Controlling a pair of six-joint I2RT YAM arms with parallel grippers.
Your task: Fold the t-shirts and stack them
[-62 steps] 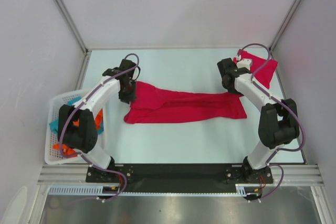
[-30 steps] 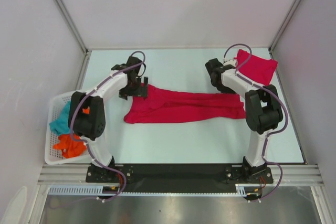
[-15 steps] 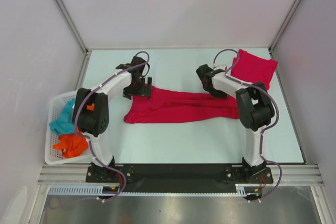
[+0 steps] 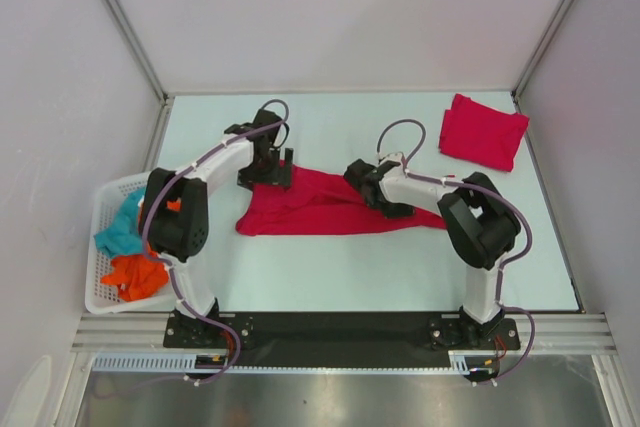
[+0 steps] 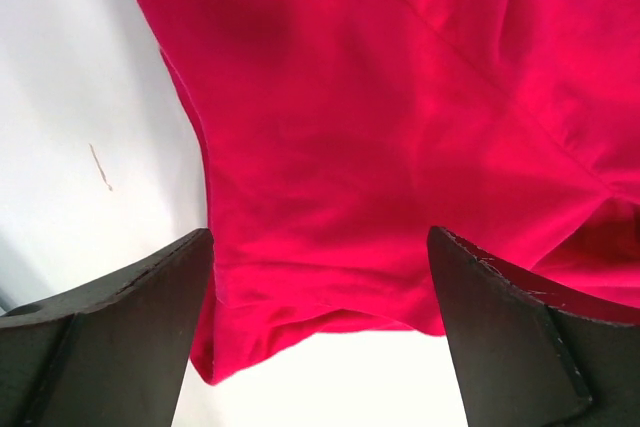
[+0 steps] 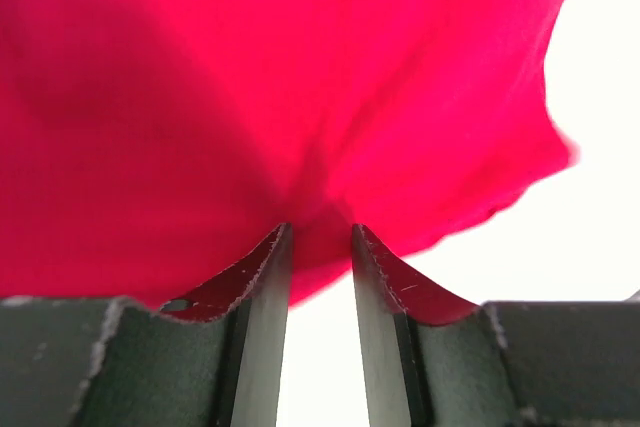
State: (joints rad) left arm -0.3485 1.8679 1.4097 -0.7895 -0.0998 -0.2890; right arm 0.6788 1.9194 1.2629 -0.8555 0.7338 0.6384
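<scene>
Nearest you on the left, the basket (image 4: 97,299) holds a teal cloth (image 4: 118,232) and an orange cloth (image 4: 130,275), apart from the red work. Past the arm bases, on the table (image 4: 330,267), the middle t-shirt (image 4: 310,209) lies as a long, rumpled band running left to right, not yet a tidy fold. Your right gripper (image 6: 320,247) has its jaws partly open and grips nothing, over that shirt's cloth, near the middle of the band, and the shirt's right end lies under that arm. Your left gripper (image 5: 318,247) stands with jaws spread wide and grips nothing; it hangs over the shirt's far left corner, whose cloth shows between the fingers, though I cannot tell whether they touch it. In the far right corner rests the folded t-shirt (image 4: 484,132), well apart from both grippers. I judge one shirt done, this one only partway folded, and its stacking on the far one left to you
</scene>
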